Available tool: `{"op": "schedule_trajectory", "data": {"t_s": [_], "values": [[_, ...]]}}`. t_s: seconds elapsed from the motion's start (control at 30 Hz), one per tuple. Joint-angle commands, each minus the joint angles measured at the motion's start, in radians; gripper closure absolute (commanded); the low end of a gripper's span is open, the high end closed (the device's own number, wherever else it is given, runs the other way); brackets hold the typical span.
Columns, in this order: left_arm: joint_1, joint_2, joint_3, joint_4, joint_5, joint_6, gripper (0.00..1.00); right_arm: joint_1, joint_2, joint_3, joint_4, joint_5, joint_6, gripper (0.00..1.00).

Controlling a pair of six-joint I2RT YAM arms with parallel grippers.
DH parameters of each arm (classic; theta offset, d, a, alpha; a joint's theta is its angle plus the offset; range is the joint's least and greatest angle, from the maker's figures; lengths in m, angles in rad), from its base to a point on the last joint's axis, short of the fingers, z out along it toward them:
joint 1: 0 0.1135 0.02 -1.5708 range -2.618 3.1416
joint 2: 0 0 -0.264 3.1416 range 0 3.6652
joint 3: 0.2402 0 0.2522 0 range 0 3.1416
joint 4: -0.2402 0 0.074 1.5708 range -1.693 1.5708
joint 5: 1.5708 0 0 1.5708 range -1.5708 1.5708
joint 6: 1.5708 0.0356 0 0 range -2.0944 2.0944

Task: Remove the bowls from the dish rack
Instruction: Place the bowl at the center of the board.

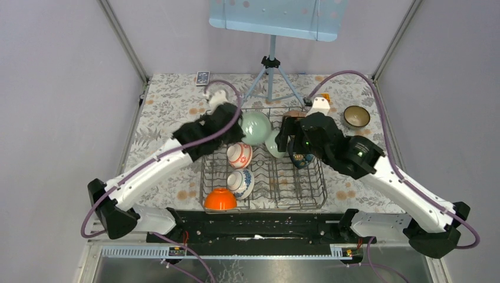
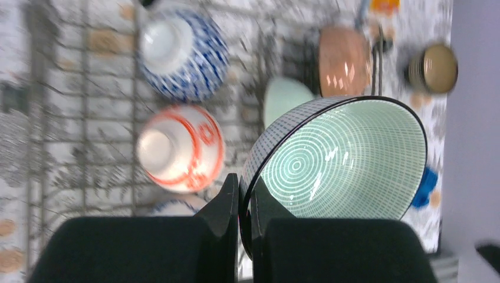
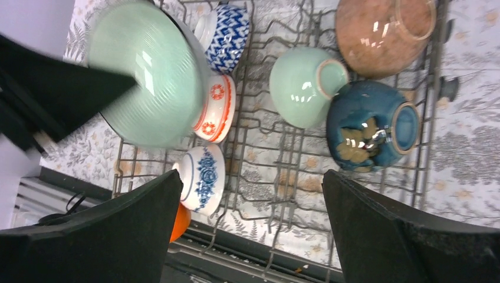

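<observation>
The left gripper (image 2: 239, 186) is pinched almost shut on the rim of the big green bowl (image 2: 342, 159), one finger inside and one outside. The bowl is tilted on edge over the far left part of the rack (image 1: 295, 188), its ringed inside facing the left wrist camera. Whether it touches the tines I cannot tell.

The right gripper (image 3: 252, 177) hangs over the right half of the rack with its fingers (image 3: 383, 230) spread wide and nothing between them. It touches no bowl. The dark blue bowl (image 3: 368, 127) lies on its side just beyond the right finger.

Other bowls in the rack:
- The small green bowl (image 3: 303, 85) is on its side beside the dark blue bowl.
- The pink bowl (image 3: 377, 35) sits at the far right corner.
- The red-and-white bowl (image 1: 239, 155) is on the left side, near the big green bowl.
- The zigzag blue bowl (image 3: 227, 32) is just beyond the red-and-white bowl.
- The flowered blue bowl (image 1: 240, 184) is nearer the arms' bases.
- The orange bowl (image 1: 220, 199) is at the near left corner.

The brown bowl (image 1: 357, 117) stands upright on the desk (image 1: 171, 100), outside the rack to its far right.
</observation>
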State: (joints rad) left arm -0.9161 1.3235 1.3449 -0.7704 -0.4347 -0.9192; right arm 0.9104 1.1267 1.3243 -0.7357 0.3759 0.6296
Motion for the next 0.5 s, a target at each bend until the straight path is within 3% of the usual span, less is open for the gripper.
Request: {"op": "schedule_trajectory", "data": {"t_s": [0.0, 0.33, 0.47], "values": [[0.241, -0.073, 0.096, 0.043, 0.054, 0.075, 1.0, -0.007, -0.103, -0.024, -0.007, 0.106, -0.068, 0.03], [0.845, -0.025, 0.044, 0.089, 0.301, 0.095, 1.0, -0.007, -0.345, -0.336, 0.245, -0.029, -0.079, 0.0], [0.98, 0.086, 0.043, 0.138, 0.327, 0.079, 1.0, -0.007, -0.398, -0.423, 0.267, -0.045, -0.07, 0.0]]}}
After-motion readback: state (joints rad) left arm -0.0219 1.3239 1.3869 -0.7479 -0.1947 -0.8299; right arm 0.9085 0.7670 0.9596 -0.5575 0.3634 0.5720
